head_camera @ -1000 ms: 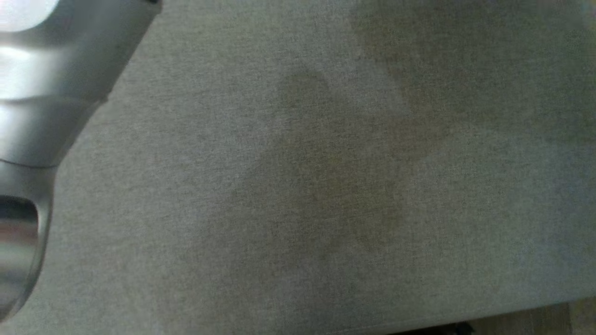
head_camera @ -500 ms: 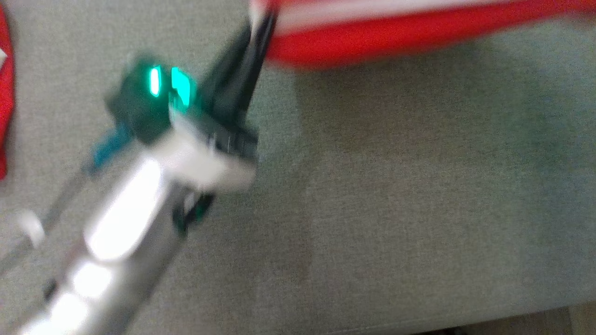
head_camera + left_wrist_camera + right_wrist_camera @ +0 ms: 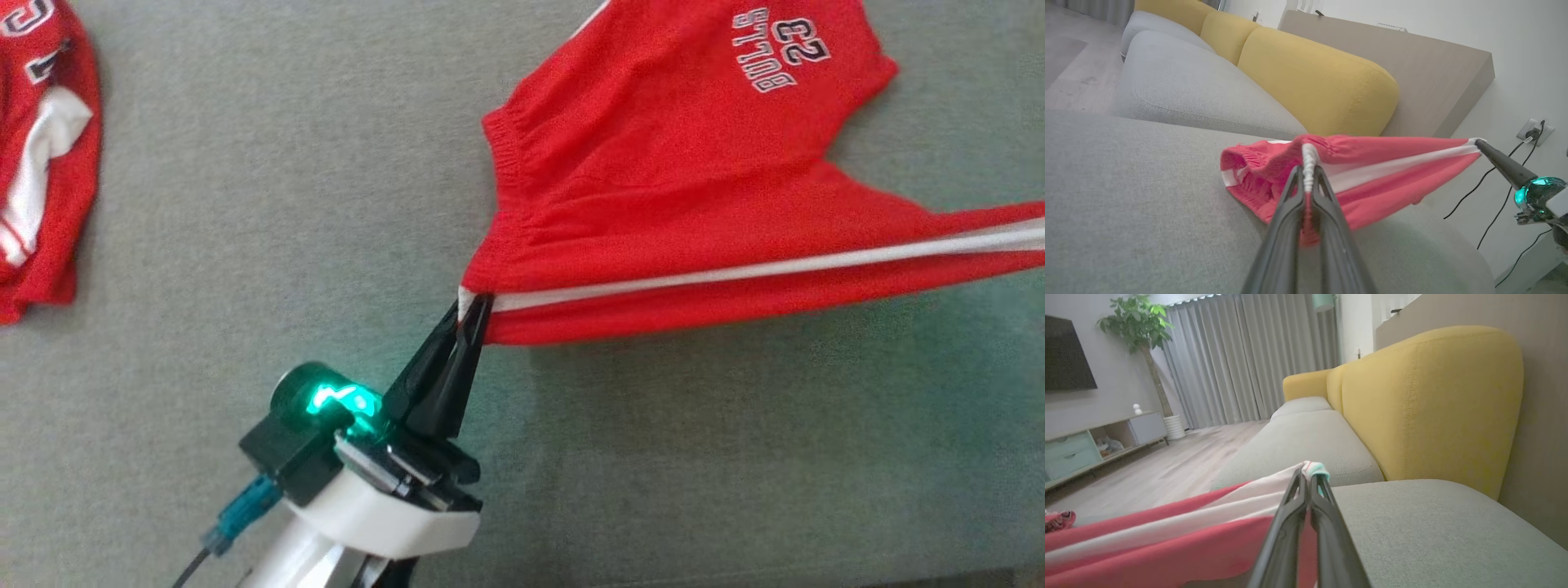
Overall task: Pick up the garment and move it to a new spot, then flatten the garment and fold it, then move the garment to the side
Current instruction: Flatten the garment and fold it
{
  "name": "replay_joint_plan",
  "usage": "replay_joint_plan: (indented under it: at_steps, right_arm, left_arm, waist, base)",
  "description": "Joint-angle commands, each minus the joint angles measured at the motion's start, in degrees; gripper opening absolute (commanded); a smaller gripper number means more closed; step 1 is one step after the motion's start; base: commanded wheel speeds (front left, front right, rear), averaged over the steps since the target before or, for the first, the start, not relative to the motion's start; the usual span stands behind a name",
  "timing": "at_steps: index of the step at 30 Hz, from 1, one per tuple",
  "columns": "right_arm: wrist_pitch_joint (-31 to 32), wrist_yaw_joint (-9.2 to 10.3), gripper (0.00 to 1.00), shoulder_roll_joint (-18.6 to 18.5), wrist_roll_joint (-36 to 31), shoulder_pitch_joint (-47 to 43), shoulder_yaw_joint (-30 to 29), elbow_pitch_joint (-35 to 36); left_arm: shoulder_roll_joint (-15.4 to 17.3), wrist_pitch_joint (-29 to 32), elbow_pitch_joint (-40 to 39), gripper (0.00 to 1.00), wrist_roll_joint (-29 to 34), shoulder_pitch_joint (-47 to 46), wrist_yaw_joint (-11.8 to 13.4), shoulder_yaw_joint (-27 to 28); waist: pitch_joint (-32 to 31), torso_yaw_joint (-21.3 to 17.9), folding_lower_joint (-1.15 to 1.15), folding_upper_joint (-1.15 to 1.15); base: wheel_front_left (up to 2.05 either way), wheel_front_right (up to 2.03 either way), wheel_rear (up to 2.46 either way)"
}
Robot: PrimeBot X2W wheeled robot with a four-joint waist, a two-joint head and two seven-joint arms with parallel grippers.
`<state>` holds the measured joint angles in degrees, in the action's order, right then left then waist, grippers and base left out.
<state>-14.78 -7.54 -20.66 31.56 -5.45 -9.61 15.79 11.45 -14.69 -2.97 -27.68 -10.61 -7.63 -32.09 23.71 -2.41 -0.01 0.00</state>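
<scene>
So, starting at the left: a red jersey lies at the far-left edge of the grey seat, well apart from my work, and I want it left alone. Next comes my left gripper, clenched on the near corner of the shorts, where the white stripe meets the gathered waistband. The left wrist view shows the fingers pinched tight on that end of the stripe. From there the shorts run off to the right. The striped edge is pulled into a straight, taut line above the seat, while the far leg with the lettering appears to rest on the cushion. At the right end, my right gripper is closed just as tight on the hem end of the same stripe.

I judge this to be the carry-and-spread step, with flattening to follow. To do it well, I should hold both grips firm and keep the stripe taut but not strained. I'd move the two arms together at one height and draw the edge toward me, so the sagging cloth trails out flat rather than bunching underneath. I'd lower both ends at once and let go only when the whole side lies on the seat.
</scene>
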Motion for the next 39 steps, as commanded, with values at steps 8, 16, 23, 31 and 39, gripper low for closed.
replay_joint_plan:
  at_steps: [8,16,23,31,39]
  right_arm:
    - [4.5,0.05,0.0,-11.8,1.0,12.6,4.3,-7.9]
    - [10.2,0.05,0.0,-21.0,4.6,27.5,13.7,-16.9]
    - [12.2,0.05,0.0,-25.7,5.8,37.2,21.3,-22.7]
    - [12.3,0.05,0.0,-27.2,6.9,48.5,29.8,-31.2]
    - [9.0,0.05,1.0,-23.7,9.0,55.7,36.8,-38.6]
  left_arm:
    - [-4.3,-0.3,5.7,0.0,-3.0,-14.4,0.2,-1.1]
    - [-6.7,0.5,17.0,0.0,-7.7,-27.7,0.1,-3.6]
    - [-7.9,0.2,22.2,0.0,-10.3,-35.0,0.1,-5.0]
    - [-8.5,-0.2,28.5,0.0,-11.9,-42.3,0.2,-6.2]
    - [-8.6,-0.3,29.3,1.0,-12.0,-43.6,0.8,-6.4]
  waist:
    - [4.3,4.4,0.01,0.0]
    - [7.4,6.5,0.01,0.0]
    - [9.6,8.1,0.01,0.0]
    - [11.6,9.2,0.01,0.0]
    - [12.5,9.1,0.01,0.0]
  base:
    - [0.0,0.0,0.0]
    - [0.0,0.0,0.0]
    - [0.0,0.0,0.0]
    - [0.0,0.0,0.0]
    - [0.0,0.0,0.0]
